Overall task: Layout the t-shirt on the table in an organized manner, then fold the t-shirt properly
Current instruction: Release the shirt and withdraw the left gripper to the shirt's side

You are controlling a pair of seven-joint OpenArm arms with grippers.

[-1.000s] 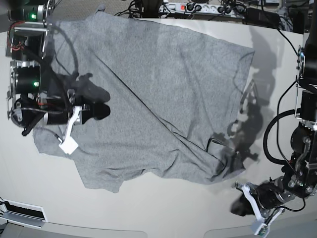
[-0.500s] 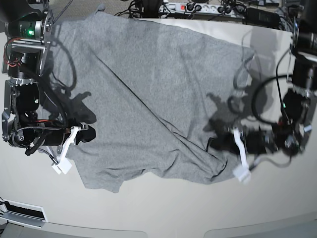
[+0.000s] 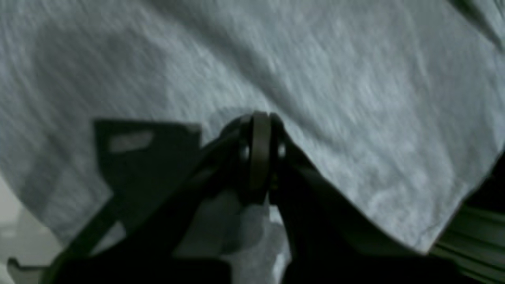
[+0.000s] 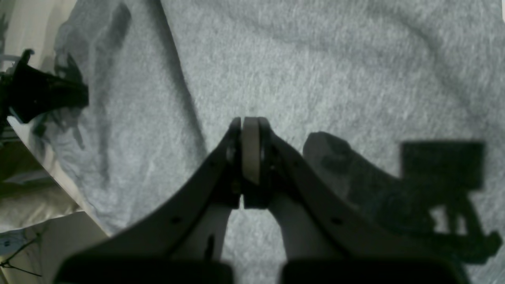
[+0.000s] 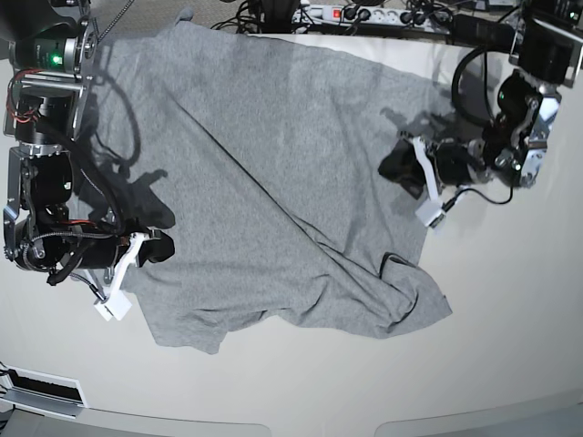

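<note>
Base view: one t-shirt [image 5: 273, 173], heather grey, spread plain side up on one white table [image 5: 510, 328]; a long diagonal crease runs across it and the lower right corner is bunched into folds. Far edge of the shirt reaches the table's back edge. Two arms, two grippers. Right gripper [image 5: 155, 248] sits at the shirt's left edge; left gripper [image 5: 399, 167] sits over the shirt's right edge. One power strip [image 5: 351, 15] with cables behind the table.

Left wrist view, blurred: left gripper [image 3: 260, 118] with fingertips pressed together, nothing between them, grey cloth just beyond; cannot tell if touching.

Right wrist view: right gripper [image 4: 249, 122] clenched on itself, no cloth pinched, over flat fabric. Shows the shirt's edge and a strip of table [image 4: 63, 232] unseen in the left wrist view's centre.
</note>
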